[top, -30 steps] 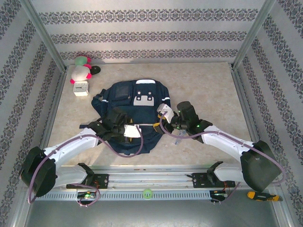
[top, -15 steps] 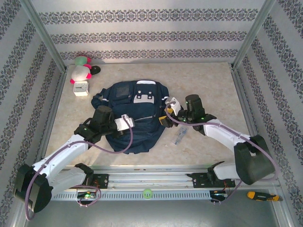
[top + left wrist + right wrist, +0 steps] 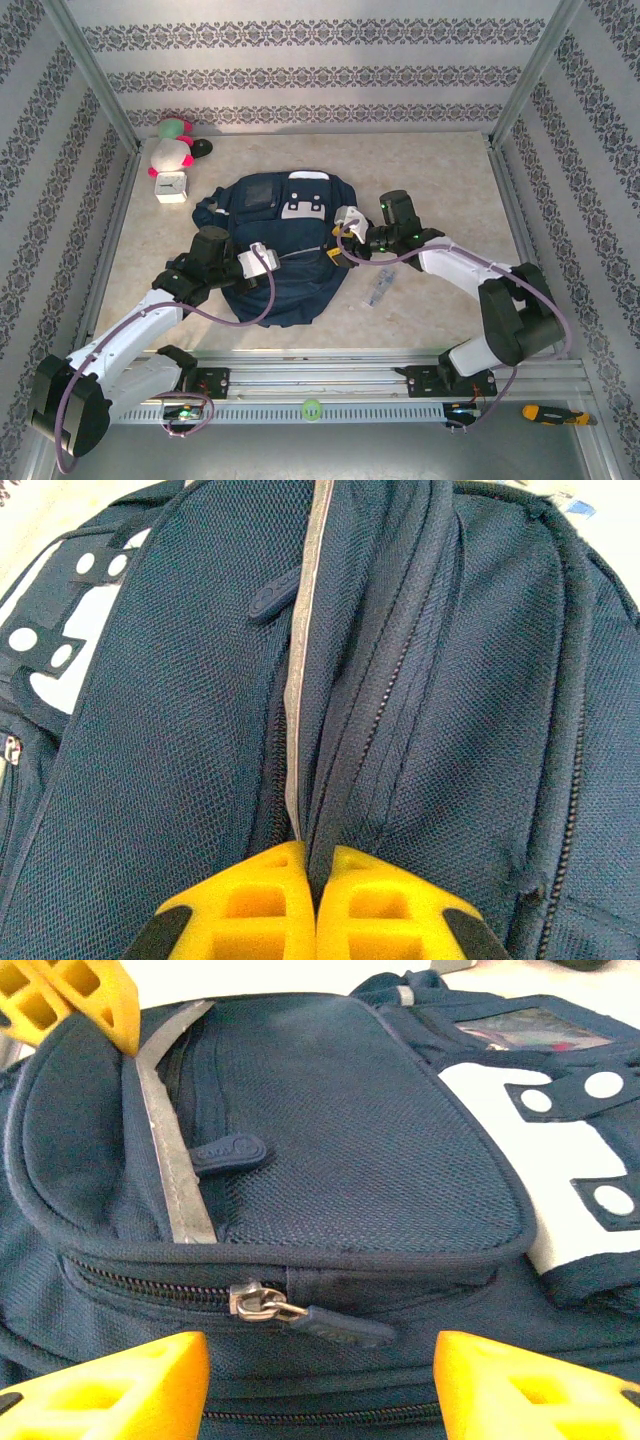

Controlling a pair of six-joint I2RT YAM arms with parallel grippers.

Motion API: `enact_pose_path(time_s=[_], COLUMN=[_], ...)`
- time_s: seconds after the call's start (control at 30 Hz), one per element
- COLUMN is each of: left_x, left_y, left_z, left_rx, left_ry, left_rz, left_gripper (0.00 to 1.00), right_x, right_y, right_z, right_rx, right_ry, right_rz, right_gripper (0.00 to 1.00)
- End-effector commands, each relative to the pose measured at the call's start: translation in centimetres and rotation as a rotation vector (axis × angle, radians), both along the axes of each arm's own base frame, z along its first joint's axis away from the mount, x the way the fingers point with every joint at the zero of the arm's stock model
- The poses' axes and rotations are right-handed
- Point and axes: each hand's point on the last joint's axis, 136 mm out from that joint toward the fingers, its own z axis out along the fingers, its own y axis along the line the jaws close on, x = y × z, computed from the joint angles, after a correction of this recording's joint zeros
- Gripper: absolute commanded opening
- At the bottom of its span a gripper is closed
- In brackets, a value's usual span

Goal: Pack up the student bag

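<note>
Left arm reached in from near-left, forearm angled toward centre. The left fingers (image 3: 270, 890) were closed, pinching a fold of the student bag (image 3: 285, 255) beside its pale stripe (image 3: 303, 630).

Right arm folded back sharply at the elbow, wrist pointing left at the bag's right flank. The right fingers (image 3: 110, 1385) stood apart with a zipper pull (image 3: 300, 1315) between them; no grip seen.

Bag lay flat mid-surface (image 3: 450, 180), with bare room to its right and far side. Plush toy (image 3: 170, 150) and white cube (image 3: 171, 186) sat close together at far left.

Right wrist view caught the left fingers at the pocket's far end. From above, both contact points were too small to tell.
</note>
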Motion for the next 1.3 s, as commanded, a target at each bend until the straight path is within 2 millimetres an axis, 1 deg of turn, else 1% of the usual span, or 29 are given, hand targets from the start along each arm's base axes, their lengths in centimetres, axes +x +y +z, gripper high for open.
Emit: enact_pose_path(time_s=[0.0, 0.1, 0.17, 0.3, 0.37, 0.43, 0.6, 0.67, 0.7, 0.73, 0.77, 0.87, 0.93, 1.07, 1.27], left_x=[0.3, 0.5, 0.8, 1.3, 1.4, 1.4, 1.4, 1.4, 1.4, 1.4, 1.3, 1.3, 1.3, 1.6, 1.6], left_y=[-1.0, -1.0, -0.9, -0.8, -0.9, -1.1, -1.4, -1.4, -1.4, -1.4, -1.4, -1.5, -1.5, -1.1, -1.0], left_z=[2.7, 3.0, 3.0, 3.0, 3.1, 3.1, 3.3, 3.3, 3.4, 3.4, 3.3, 3.4, 3.3, 3.1, 2.6], left_rx=[-0.086, -0.093, -0.092, -0.085, -0.088, -0.093, -0.111, -0.111, -0.112, -0.11, -0.11, -0.113, -0.113, -0.097, -0.086], left_ry=[-0.062, -0.068, -0.074, -0.089, -0.086, -0.079, -0.07, -0.071, -0.074, -0.073, -0.072, -0.071, -0.069, -0.076, -0.071], left_rz=[-0.043, -0.034, -0.019, -0.003, -0.007, -0.014, -0.026, -0.025, -0.024, -0.025, -0.026, -0.03, -0.028, -0.005, -0.004], left_gripper=[0.0, 0.0, 0.0, 0.0, 0.0, 0.0, 0.0, 0.0, 0.0, 0.0, 0.0, 0.0, 0.0, 0.0, 0.0], right_x=[-0.7, -1.2, -1.9, -3.5, -3.9, -3.9, -3.1, -3.1, -3.1, -3.0, -2.9, -2.5, -2.4, -3.4, -4.2], right_y=[1.3, 1.7, 1.7, 1.4, 1.4, 1.5, 2.1, 2.4, 2.4, 2.4, 2.4, 2.3, 2.3, 2.2, 1.1], right_z=[0.6, 0.6, 0.4, 0.2, 0.2, 0.3, 0.7, 1.2, 1.3, 1.4, 1.4, 0.7, 0.5, 1.0, 1.0], right_rx=[0.025, 0.031, 0.023, 0.012, 0.014, 0.018, 0.051, 0.082, 0.095, 0.104, 0.105, 0.088, 0.08, 0.096, 0.084], right_ry=[-0.027, 0.0, 0.03, 0.072, 0.08, 0.086, 0.125, 0.153, 0.169, 0.182, 0.192, 0.196, 0.205, 0.244, 0.244], right_rz=[0.101, 0.134, 0.151, 0.168, 0.173, 0.173, 0.174, 0.19, 0.196, 0.196, 0.192, 0.176, 0.176, 0.197, 0.156], right_gripper=[0.6, 0.57, 0.54, 0.45, 0.4, 0.35, 0.29, 0.28, 0.32, 0.4, 0.44, 0.47, 0.44, 0.33, 0.25])
